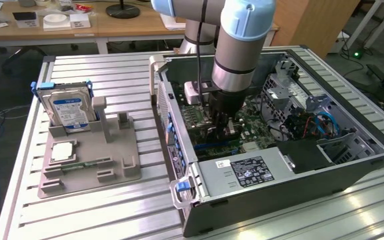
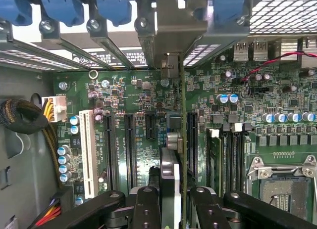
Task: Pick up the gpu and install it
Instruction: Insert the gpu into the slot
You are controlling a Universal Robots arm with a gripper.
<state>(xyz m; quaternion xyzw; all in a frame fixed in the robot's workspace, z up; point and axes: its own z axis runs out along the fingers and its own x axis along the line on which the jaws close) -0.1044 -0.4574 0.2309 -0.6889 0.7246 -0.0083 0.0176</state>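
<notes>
The gpu [image 2: 181,140] is being held edge-on between the partly closed fingers of the end effector [image 2: 176,204], directly above the motherboard [image 2: 124,95] slots inside the computer case [image 1: 352,165], so that its edge is being aligned for seating.

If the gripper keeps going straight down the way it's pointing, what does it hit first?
Probably the motherboard: the gripper is shut on the gpu, edge-on above the slots, so the card's lower edge would likely touch first.

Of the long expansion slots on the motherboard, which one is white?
The white slot is the outermost of the row, nearest the yellow-wired power connector. The other long slots beside it are black, toward the gpu held by the gripper.
</notes>
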